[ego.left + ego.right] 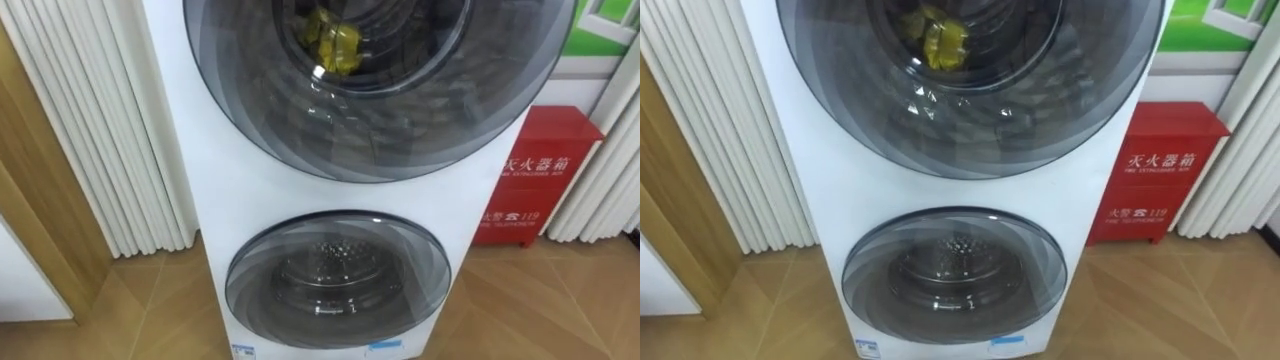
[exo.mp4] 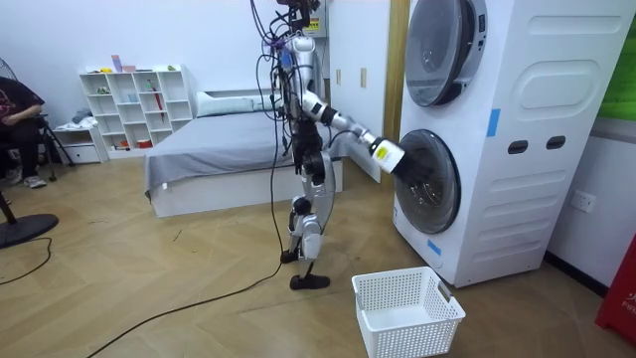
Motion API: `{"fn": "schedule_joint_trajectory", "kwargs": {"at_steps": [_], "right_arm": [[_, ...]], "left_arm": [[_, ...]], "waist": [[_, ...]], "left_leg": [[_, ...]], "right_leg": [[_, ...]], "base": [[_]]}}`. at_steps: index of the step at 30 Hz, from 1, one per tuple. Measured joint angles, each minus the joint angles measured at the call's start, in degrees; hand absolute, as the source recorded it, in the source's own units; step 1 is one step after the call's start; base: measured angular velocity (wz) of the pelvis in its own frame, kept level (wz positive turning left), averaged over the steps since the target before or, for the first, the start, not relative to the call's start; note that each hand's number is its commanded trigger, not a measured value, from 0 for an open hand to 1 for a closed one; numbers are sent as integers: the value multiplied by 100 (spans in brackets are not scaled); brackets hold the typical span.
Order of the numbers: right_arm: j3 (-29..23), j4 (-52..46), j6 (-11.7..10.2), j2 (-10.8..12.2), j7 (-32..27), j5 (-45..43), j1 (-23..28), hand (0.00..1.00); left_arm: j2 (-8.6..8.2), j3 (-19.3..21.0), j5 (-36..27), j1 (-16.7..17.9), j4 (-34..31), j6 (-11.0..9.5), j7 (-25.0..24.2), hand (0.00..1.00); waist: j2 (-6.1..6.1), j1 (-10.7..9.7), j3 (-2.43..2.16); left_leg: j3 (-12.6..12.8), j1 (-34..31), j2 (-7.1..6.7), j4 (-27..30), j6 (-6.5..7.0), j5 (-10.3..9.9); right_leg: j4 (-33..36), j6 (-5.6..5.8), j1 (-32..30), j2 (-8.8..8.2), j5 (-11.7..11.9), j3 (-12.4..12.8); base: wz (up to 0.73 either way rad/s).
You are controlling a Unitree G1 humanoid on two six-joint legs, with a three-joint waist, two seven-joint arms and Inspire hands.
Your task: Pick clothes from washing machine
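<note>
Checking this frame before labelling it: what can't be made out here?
Yellow item in the upper drum: eye views, dimmed by the tinted door; drum cut off by the top edge.
Lower drum: eye views, contents blurred by door reflections.
Robot hand: room view, too small to tell contact with the lower door.

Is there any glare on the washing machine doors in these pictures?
Left eye view: small bright glints on the upper door, below the yellow cloth behind it; the lower door shows faint reflections. Room view: even light, both doors look dark.

Silver limbs, black joints, dark cables.
</note>
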Motion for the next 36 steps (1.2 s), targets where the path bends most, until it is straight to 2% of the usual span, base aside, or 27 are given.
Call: {"fn": "schedule_joint_trajectory", "kwargs": {"at_steps": [2, 5, 8, 12, 15, 17, 19, 23, 26, 28, 32, 36], "right_arm": [[2, -561, 2, -30, -53, -186, -5, 0], [11, -1250, -10, -49, -130, -311, -54, 0], [30, -1561, -66, -107, -161, -314, -199, 0], [62, -1814, -96, -131, -197, -442, -471, 0], [122, -1892, -95, -183, -193, -620, -752, 0], [305, -1893, -98, -383, -127, -723, -1044, 0], [374, -1892, -104, -457, -46, -723, -1199, 0], [452, -1896, -106, -506, 54, -718, -1429, 0], [573, -1895, -106, -520, 213, -614, -1615, 0], [686, -1883, -106, -528, 272, -605, -1739, 0], [834, -1700, -105, -706, 507, -605, -2114, 0], [847, -1470, -99, -840, 594, -457, -2272, 0]], "left_arm": [[-4, 0, 57, 22, -6, 2, -11, 0], [-4, 0, 224, 26, -9, -1, -17, 0], [-11, -17, 320, 20, -18, -2, -25, 0], [-3, -17, 347, 19, -19, -18, -27, 0], [5, -49, 555, 28, -7, -18, -57, 0], [14, -171, 594, 13, -30, -23, -146, 0], [12, -289, 594, -14, -34, -23, -169, 0], [13, -336, 596, 2, -29, -47, -180, 0], [20, -366, 591, -18, -30, -33, -189, 0], [38, -419, 620, -25, -28, -35, -219, 0], [66, -419, 939, -112, -31, -33, -288, 0], [92, -452, 941, -95, -31, 2, -309, 0]], "waist": [[-50, 27, -4], [-49, 49, -4], [-71, 65, -5], [-34, 65, -9], [0, 83, -3], [22, 79, 8], [24, 83, 10], [-34, 220, 18], [-56, 231, 13], [-57, 329, 12], [-74, 393, 3], [-75, 392, 3]], "left_leg": [[3, -2, 3, -4, 0, 0], [0, -4, 4, -5, 0, 0], [4, -34, 2, -5, 0, 0], [-40, -75, 0, -5, 0, 0], [-42, -79, 1, -4, 0, 0], [-50, -79, 2, -4, 0, 0], [-67, -79, 3, -3, 0, 0], [-119, -107, 7, -3, 0, 0], [-150, -134, 7, -2, 0, 1], [-161, -146, 8, 5, 0, 0], [-217, -260, 4, 69, 0, 1], [-319, -296, 6, 81, 0, 1]], "right_leg": [[-8, 0, -3, 2, 0, -1], [-9, -1, -12, 5, 1, 9], [-7, 0, -40, 5, 2, 7], [-5, 0, -42, 0, 6, -13], [-3, 0, -39, 0, 6, -17], [-9, 0, -17, 0, 6, -46], [-11, 0, -2, -2, 6, -86], [-6, -2, -43, -1, 7, -131], [-5, -4, -53, -8, 8, -179], [-7, -6, -54, -8, 10, -193], [-4, -14, -108, -23, 16, -286], [-6, -16, -110, -24, 17, -350]], "base": [[0], [0], [0], [0], [-3], [8], [10], [4], [7], [4], [10], [8]]}}
